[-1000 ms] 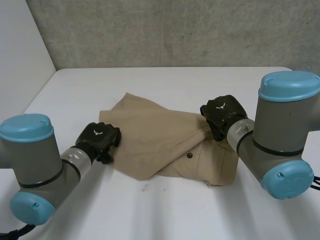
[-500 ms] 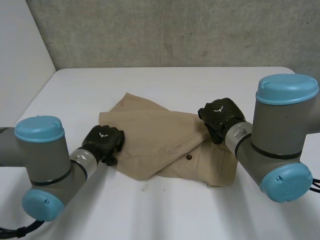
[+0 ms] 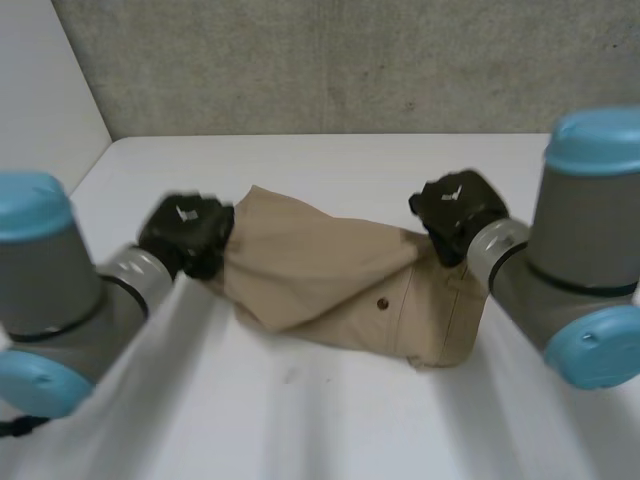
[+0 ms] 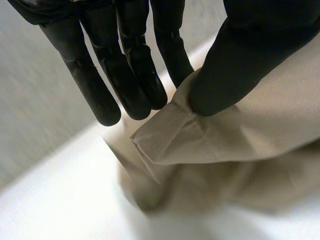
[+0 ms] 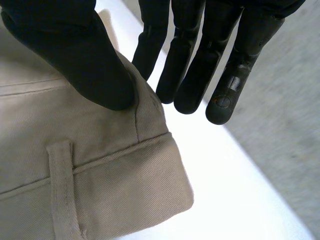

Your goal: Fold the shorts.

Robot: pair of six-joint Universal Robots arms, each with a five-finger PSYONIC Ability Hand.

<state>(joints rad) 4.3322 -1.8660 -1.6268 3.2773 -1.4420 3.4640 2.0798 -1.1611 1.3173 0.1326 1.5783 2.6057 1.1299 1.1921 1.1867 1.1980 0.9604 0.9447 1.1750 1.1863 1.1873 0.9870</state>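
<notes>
From the head view, tan shorts (image 3: 340, 285) lie partly folded on the white table (image 3: 330, 420), stretched between the left hand (image 3: 188, 230) and the right hand (image 3: 455, 210). In the left wrist view, the thumb and straight fingers pinch a hemmed corner. In the right wrist view, the thumb and fingers pinch the waistband corner, near a belt loop (image 5: 62, 185).

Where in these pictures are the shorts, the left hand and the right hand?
shorts (image 3: 330, 270), head view, on the folded-over tan flap.
left hand (image 4: 240, 62), left wrist view, on the thumb pinching a cloth corner.
right hand (image 5: 70, 47), right wrist view, on the thumb at the waistband corner.
</notes>
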